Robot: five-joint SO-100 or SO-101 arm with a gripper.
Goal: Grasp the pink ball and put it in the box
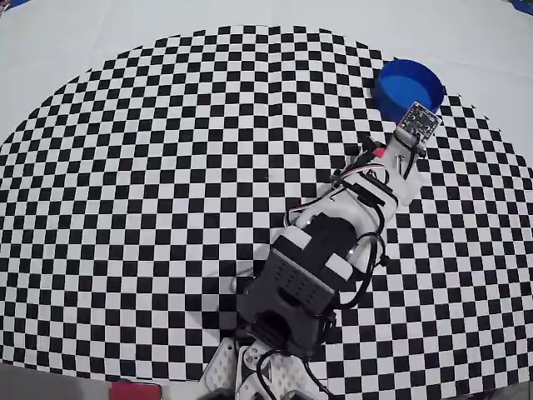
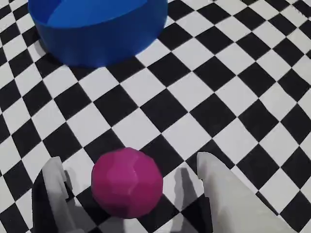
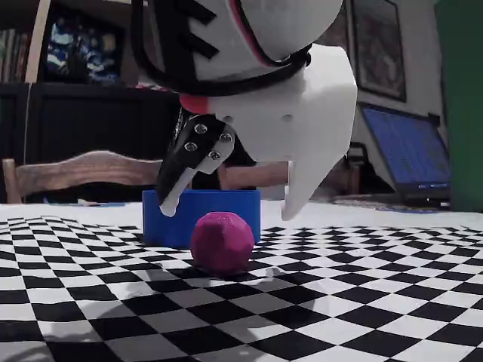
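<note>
The pink ball lies on the checkered cloth, between my open gripper's two white fingers, with a gap on each side. In the fixed view the ball rests on the cloth and the gripper hangs over it, fingertips just above the cloth on either side. The blue round box stands a short way beyond the ball; it also shows in the fixed view and at the upper right of the overhead view. In the overhead view the wrist hides the ball.
The black-and-white checkered cloth covers most of the table. The arm's base sits at the near edge of the overhead view. A chair back and a laptop stand behind the table.
</note>
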